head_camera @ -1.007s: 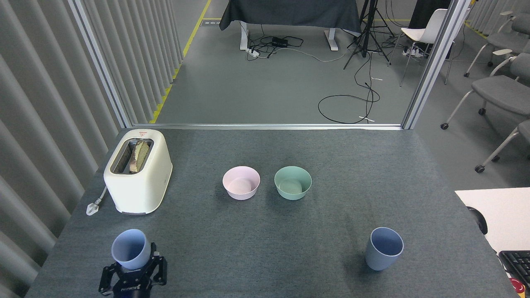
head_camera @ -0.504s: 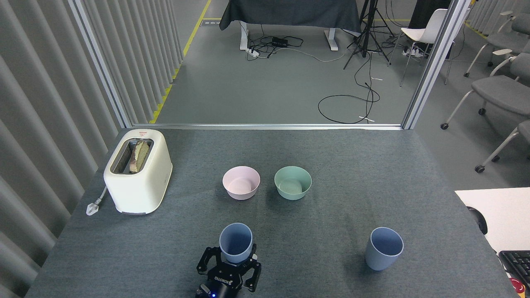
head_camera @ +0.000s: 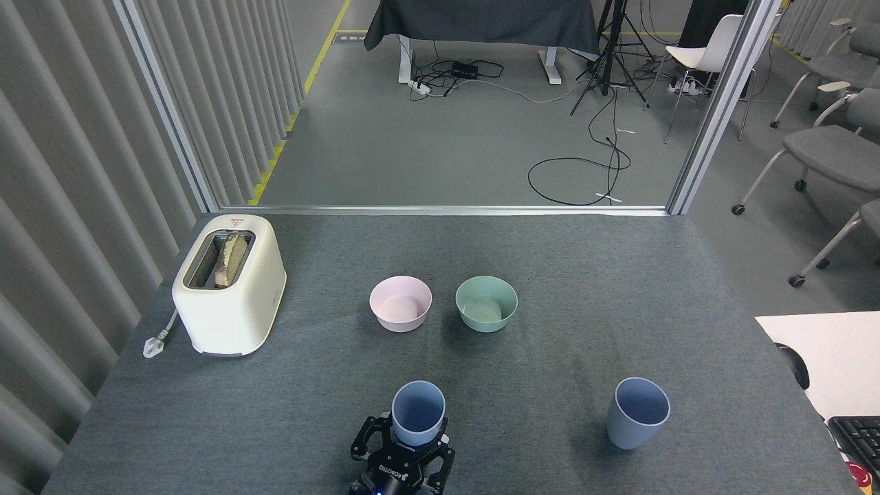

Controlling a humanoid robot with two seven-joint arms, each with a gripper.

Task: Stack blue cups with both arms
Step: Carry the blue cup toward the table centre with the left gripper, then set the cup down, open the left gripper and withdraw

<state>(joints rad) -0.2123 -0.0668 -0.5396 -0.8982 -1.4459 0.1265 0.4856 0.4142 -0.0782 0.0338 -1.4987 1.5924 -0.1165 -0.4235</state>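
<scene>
Left claw (head_camera: 405,457) clamps matte dusty-blue plastic tumbler (head_camera: 418,412) upright at near-centre of grey felt desk (head_camera: 550,261), likely staged for stacking. Second identical blue tumbler (head_camera: 637,412) stands free, well apart to right. Right claw out of view.

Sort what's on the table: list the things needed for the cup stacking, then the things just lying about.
Needed:
held blue cup
left gripper clamped on it
standing blue cup

Lying about:
pink bowl
green bowl
toaster
</scene>
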